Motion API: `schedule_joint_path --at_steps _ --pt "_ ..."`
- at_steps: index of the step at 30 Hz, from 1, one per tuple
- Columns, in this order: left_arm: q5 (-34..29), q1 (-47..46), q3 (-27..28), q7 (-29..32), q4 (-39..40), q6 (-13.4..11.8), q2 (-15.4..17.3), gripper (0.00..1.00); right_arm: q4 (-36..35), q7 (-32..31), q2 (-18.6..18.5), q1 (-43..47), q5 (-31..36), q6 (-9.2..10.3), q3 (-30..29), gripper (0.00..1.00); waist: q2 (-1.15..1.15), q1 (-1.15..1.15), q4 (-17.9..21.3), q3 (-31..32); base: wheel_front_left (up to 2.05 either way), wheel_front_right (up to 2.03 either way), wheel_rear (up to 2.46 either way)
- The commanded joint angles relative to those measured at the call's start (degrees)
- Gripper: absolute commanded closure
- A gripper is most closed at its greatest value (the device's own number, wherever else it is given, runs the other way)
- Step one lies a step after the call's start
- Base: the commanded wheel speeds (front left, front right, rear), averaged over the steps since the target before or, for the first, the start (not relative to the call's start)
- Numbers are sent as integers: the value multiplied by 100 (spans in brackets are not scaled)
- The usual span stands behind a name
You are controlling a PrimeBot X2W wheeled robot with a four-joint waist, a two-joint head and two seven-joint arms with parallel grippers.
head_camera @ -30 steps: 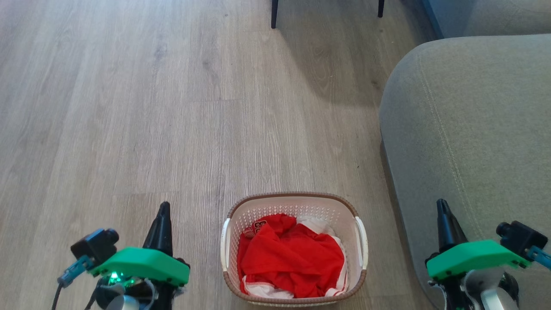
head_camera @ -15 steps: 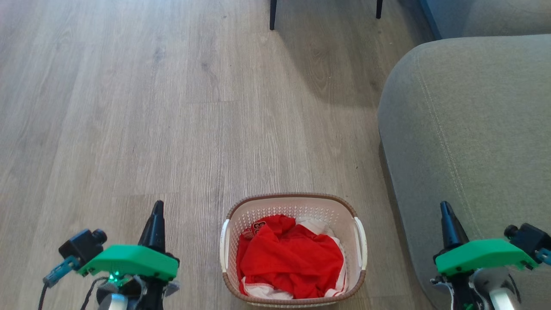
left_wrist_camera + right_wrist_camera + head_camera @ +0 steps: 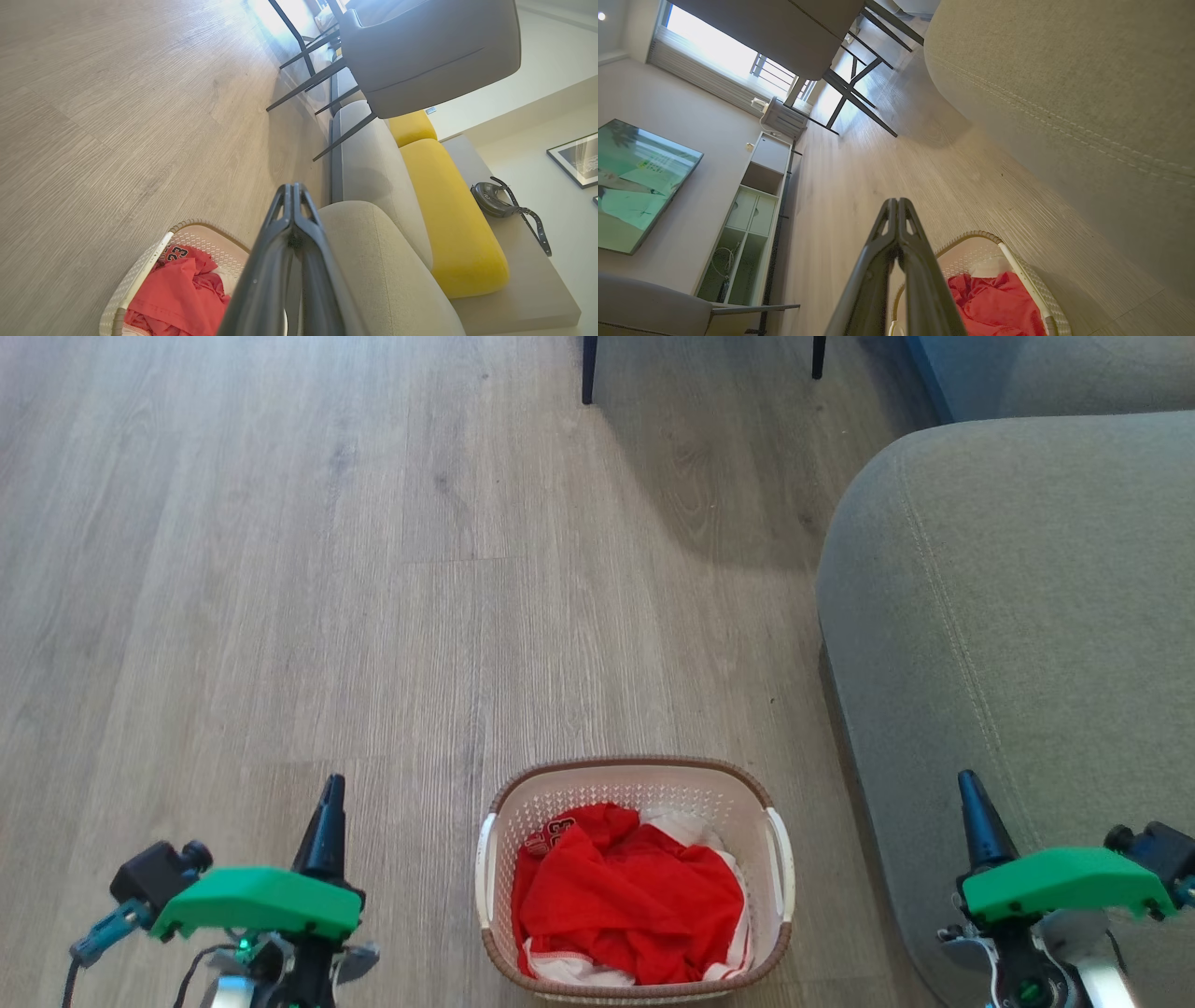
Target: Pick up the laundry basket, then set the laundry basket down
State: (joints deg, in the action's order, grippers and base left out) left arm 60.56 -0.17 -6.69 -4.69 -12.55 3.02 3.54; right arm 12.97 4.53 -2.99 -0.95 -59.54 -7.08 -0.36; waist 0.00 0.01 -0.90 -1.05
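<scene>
The laundry basket (image 3: 635, 779) stands on the wood floor at the bottom middle of the head view, white with a brown rim and white side handles, holding red and white clothes. My left gripper (image 3: 330, 793) is shut, well to the left of the basket and apart from it. Over the sofa arm on the basket's right hangs my right gripper (image 3: 967, 786), also shut. The left wrist view shows the shut fingertips (image 3: 293, 187) above the basket (image 3: 140, 280). In the right wrist view the basket (image 3: 1017, 270) lies below the shut fingertips (image 3: 896, 201).
A grey sofa (image 3: 1018, 616) rises close along the basket's right side. Dark chair legs (image 3: 589, 369) stand at the far end of the floor. Open wood floor (image 3: 280, 569) stretches to the left and ahead. A yellow cushion (image 3: 444, 205) lies on the sofa.
Both grippers have drifted outward and slightly down in the head view, the left one further left, the right one further right. The basket stays in place.
</scene>
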Motion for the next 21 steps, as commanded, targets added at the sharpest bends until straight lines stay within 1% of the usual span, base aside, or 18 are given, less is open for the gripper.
schedule_joint_path --at_steps 1,21 --pt "140 -364 183 35 143 34 92 100 -159 -57 -117 -282 -160 -23 8 100 0 -1 2 2 0 0 0" --pt "1327 -444 511 360 40 186 99 100 -66 -383 -122 -364 -1362 -30 -149 100 0 -1 34 33 0 0 0"
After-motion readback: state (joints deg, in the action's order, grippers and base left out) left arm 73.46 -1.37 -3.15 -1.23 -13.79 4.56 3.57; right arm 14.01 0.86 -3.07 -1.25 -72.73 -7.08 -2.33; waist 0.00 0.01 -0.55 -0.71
